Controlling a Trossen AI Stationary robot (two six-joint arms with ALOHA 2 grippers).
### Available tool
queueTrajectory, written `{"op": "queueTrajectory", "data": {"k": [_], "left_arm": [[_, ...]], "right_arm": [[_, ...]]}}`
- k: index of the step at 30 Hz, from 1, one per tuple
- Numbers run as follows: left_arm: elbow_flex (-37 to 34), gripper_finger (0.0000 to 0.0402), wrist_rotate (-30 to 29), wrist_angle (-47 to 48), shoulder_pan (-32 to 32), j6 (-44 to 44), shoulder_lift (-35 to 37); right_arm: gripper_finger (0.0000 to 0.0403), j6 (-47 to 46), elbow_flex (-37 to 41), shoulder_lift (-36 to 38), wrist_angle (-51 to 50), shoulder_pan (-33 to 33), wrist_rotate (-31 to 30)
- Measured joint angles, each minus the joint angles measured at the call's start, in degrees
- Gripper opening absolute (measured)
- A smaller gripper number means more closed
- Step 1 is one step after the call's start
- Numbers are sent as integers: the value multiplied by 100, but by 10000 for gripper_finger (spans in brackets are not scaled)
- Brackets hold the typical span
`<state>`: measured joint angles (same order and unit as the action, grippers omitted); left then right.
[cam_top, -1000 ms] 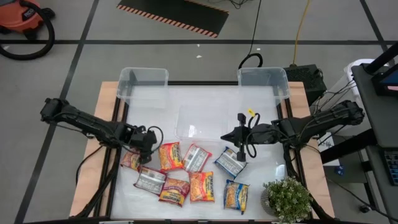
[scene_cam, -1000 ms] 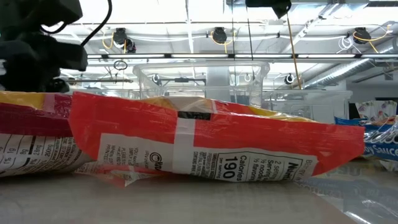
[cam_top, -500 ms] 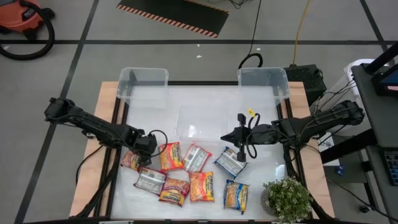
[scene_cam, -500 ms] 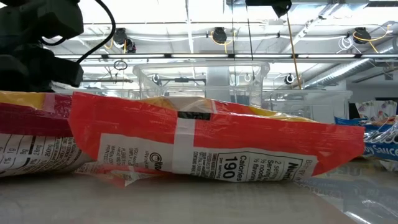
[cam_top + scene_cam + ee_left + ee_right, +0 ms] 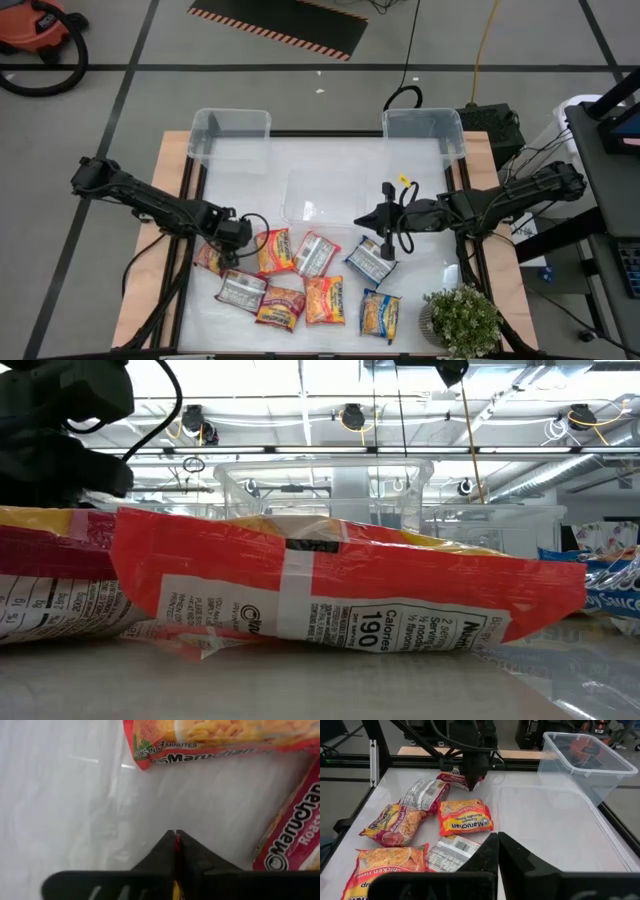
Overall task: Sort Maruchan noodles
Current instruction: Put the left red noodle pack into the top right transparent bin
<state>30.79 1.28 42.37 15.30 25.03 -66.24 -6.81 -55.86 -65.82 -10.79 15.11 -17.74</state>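
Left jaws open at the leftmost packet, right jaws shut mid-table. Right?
No. The left gripper has its jaws shut at the leftmost packet, a red sliver pinched between them; the left wrist view shows it. The right gripper is shut mid-table.

White table (image 5: 330, 160); scattered noodle packets (image 5: 322, 300); clear bins (image 5: 423, 130)

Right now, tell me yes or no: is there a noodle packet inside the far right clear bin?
No. In the high view the far right clear bin holds nothing, and the noodle packets all lie on the table nearer the front edge.
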Motion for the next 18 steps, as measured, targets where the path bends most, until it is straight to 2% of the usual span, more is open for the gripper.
{"op": "queueTrajectory", "data": {"k": [6, 11, 18], "left_arm": [[201, 7, -22, 153, -267, -268, 4], [733, 6, -45, 842, -547, -747, 133], [1195, 6, -678, 631, -812, -529, 663]], "right_arm": [[0, -2, 0, -64, 306, 0, -4], [0, 14, -2, -260, 794, 13, -1], [0, 256, 0, -892, 1928, 11, -13]]}}
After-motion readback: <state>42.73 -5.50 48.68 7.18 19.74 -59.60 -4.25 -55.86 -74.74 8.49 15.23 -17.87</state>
